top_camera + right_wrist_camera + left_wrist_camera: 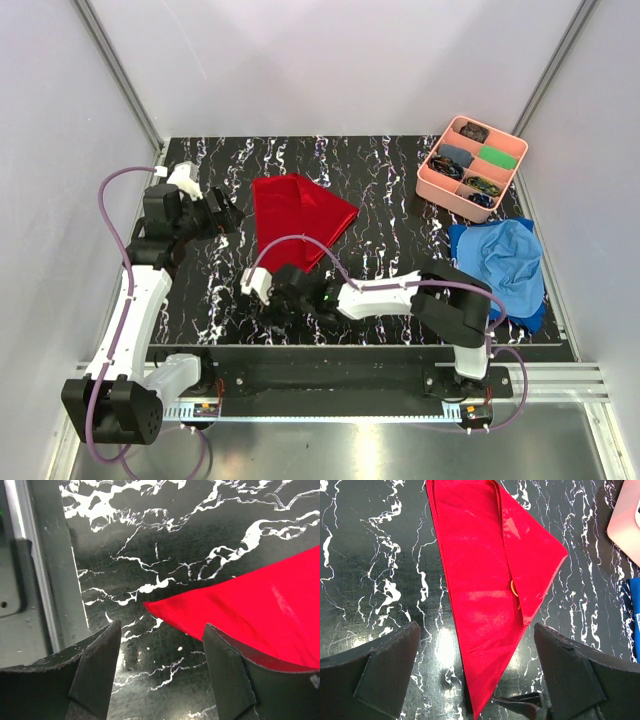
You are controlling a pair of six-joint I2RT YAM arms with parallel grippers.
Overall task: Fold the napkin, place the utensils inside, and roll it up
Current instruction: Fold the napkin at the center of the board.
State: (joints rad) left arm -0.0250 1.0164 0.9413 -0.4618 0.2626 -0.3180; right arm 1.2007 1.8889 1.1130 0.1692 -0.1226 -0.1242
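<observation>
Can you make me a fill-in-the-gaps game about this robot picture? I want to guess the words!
1. The folded napkin is the color ____.
2. The pink tray sits at the far ____ corner of the table.
3. The crumpled cloth near the right arm is ____.
4. The left gripper and the right gripper are both ____ and hold nothing.

Missing words: red, right, blue, open.
</observation>
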